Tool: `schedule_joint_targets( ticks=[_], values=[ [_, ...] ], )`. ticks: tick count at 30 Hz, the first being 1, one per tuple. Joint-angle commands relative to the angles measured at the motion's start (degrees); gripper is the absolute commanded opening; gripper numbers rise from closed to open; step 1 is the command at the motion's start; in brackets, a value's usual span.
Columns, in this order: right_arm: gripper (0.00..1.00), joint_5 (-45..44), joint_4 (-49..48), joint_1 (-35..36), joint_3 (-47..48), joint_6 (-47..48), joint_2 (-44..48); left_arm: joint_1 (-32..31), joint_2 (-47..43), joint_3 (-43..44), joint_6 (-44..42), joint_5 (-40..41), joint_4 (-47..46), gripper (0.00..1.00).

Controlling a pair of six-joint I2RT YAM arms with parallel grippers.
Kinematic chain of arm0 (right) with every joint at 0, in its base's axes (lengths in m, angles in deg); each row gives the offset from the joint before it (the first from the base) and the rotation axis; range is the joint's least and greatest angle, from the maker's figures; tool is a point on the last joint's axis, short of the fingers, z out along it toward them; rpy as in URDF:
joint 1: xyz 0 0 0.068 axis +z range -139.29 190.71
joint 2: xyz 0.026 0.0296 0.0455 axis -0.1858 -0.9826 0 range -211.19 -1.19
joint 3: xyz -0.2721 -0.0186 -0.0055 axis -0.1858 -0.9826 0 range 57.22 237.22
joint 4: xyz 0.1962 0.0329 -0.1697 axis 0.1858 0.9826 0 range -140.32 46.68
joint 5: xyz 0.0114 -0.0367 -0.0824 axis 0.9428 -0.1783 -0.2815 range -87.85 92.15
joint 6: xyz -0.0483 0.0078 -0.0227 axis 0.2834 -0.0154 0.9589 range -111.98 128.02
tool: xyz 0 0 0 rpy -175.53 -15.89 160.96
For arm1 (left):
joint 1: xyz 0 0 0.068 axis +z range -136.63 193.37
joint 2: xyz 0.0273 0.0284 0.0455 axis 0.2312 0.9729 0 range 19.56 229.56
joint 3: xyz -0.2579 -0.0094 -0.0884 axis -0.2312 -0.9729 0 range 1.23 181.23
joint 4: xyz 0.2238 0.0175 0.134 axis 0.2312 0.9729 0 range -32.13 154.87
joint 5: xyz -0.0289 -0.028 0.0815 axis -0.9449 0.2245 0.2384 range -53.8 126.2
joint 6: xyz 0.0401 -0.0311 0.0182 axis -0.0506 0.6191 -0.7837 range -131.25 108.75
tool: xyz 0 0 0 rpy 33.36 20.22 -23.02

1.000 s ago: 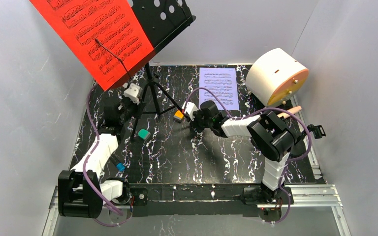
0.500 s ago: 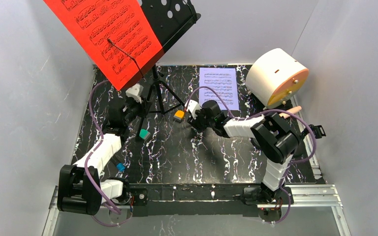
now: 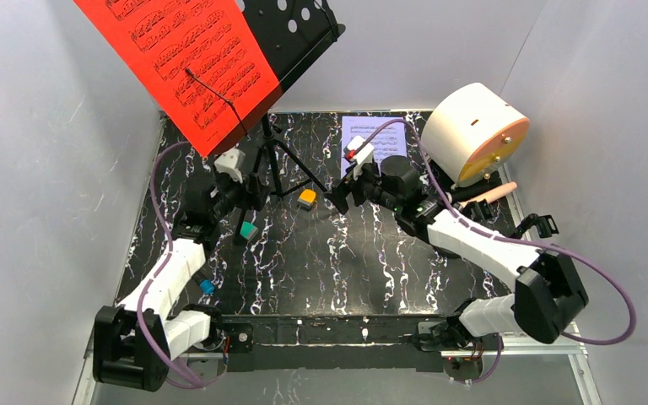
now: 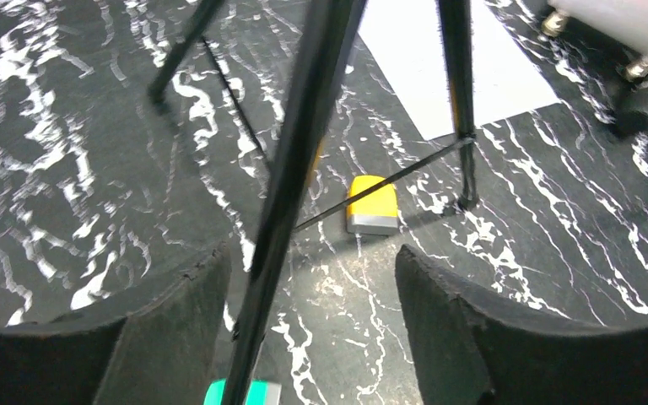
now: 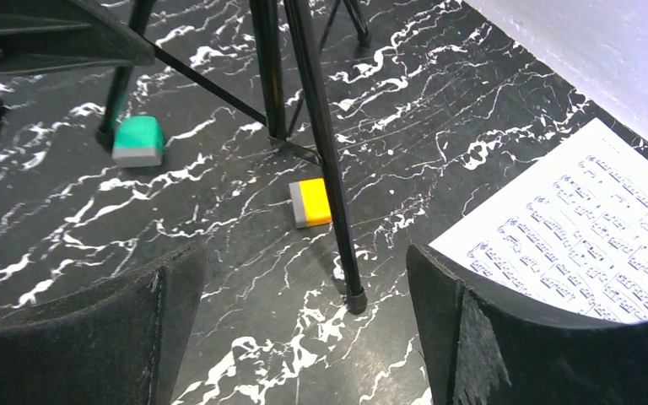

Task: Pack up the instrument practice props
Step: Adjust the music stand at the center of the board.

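The black perforated music rack (image 3: 299, 34) stands on its tripod (image 3: 272, 164) at the back left, with the red music sheet (image 3: 194, 59) on it. My left gripper (image 3: 249, 196) is open around one tripod leg (image 4: 304, 126); the leg runs close to the left finger without being clamped. My right gripper (image 3: 339, 197) is open and apart from the tripod, and a leg's foot (image 5: 354, 299) lies just ahead between its fingers. The white music sheet (image 3: 388, 139) lies flat at the back, partly hidden by the right wrist. A beige-headed microphone (image 3: 494, 193) lies at the right edge.
The big white cylinder with an orange face (image 3: 472, 135) sits at the back right. An orange block (image 3: 307, 199) and a teal block (image 3: 247, 229) lie by the tripod's feet. A blue-headed microphone (image 3: 207, 287) lies near the left arm. Grey walls enclose the table.
Both grippers have opened. The left one has let go of the tripod leg. The right arm has swung back and to the right, off the tripod. The rack shifted slightly right.
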Motion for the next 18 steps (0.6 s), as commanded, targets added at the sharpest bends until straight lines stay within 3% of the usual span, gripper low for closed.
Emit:
schedule_joint_targets(
  ticks=[1,7,10,14,18],
  values=[
    [0.98,2.51,7.43,0.13,4.90,-7.20,4.52,-0.17,-4.86,5.99,5.90,12.06,11.46,0.73],
    [0.99,7.90,12.90,0.09,12.10,-8.96,8.48,-0.15,-9.89,15.98,13.31,24.64,30.49,0.88],
    [0.99,10.46,15.48,0.15,17.98,-8.73,8.58,-0.08,-13.56,21.29,12.33,27.16,39.03,0.98],
    [0.99,14.47,19.62,0.43,28.12,-10.13,5.17,-0.09,-19.56,25.36,13.38,31.99,44.36,0.98],
    [0.96,14.24,23.19,4.27,38.40,-10.60,0.22,-0.17,-19.95,33.97,14.46,35.57,52.50,0.98]
  ],
)
